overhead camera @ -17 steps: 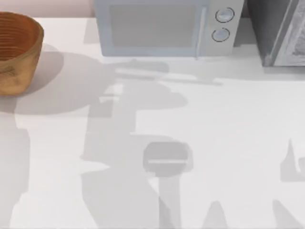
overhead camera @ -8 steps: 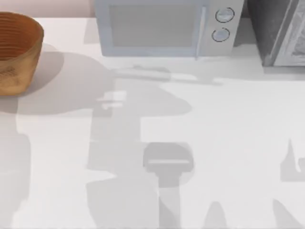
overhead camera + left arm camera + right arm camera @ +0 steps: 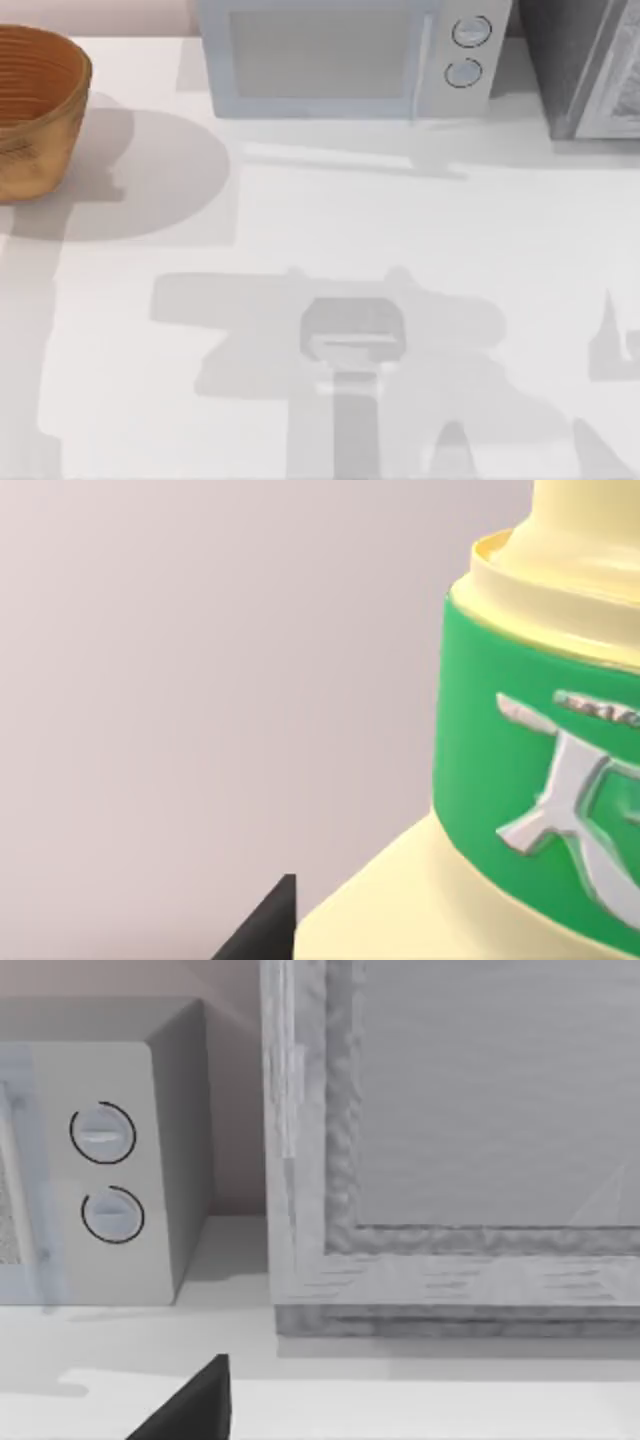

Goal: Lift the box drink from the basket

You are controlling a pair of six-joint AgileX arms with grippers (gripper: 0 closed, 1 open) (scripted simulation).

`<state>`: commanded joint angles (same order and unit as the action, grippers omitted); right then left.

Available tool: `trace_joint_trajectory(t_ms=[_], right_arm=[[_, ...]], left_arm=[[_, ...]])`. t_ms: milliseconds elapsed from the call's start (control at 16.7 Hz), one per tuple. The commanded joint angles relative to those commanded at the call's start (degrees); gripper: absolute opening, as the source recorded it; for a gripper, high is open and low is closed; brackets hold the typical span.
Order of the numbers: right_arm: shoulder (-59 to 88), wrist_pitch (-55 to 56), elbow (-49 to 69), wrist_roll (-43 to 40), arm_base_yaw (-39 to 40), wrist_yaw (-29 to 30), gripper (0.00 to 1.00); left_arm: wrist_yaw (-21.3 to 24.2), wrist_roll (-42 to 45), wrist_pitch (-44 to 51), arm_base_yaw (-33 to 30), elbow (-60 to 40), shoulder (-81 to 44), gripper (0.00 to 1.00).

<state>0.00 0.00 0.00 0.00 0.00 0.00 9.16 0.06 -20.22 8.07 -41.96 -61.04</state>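
The box drink [image 3: 520,780] looms close in the left wrist view: pale-yellow body, broad green band with a white emblem at the neck, and a plain pinkish wall behind it. My left gripper [image 3: 300,930] is shut on it, one dark fingertip [image 3: 268,928] lying against the drink's shoulder. The orange-brown wicker basket [image 3: 35,110] stands at the table's far left, partly cut by the top view's edge, and no drink shows in the part of it that I see. A dark part of my right gripper [image 3: 195,1405] hangs above the table, facing the back right corner.
A white microwave [image 3: 340,60] stands at the back middle, its two dials [image 3: 105,1175] in the right wrist view. A grey cabinet [image 3: 590,60] fills the back right corner. Arm shadows lie across the white table [image 3: 480,230].
The arm shadows on the table have shifted from the middle left toward the front centre. The basket has not moved.
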Motion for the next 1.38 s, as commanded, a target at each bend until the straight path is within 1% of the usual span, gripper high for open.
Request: trace_joint_trajectory(t_ms=[420,660,840,1200,1260,1380], right_arm=[[0.00,0.00,0.00,0.00,0.00,0.00,1.00],[0.00,0.00,0.00,0.00,0.00,0.00,1.00],[0.00,0.00,0.00,0.00,0.00,0.00,1.00],[0.00,0.00,0.00,0.00,0.00,0.00,1.00],[0.00,0.00,0.00,0.00,0.00,0.00,1.00],[0.00,0.00,0.00,0.00,0.00,0.00,1.00]], left_arm=[[-5.56,-0.08,12.17,-4.97,25.55,41.06,0.00],[-8.08,-0.08,17.81,-7.14,37.19,55.95,0.00],[-9.08,-0.06,20.04,-8.00,41.63,60.67,0.00],[-9.12,0.04,20.14,-7.90,41.92,60.76,0.00],[-9.63,-0.04,20.08,-8.23,41.79,60.20,0.00],[-12.23,-0.38,19.47,-9.96,40.81,57.32,0.00]])
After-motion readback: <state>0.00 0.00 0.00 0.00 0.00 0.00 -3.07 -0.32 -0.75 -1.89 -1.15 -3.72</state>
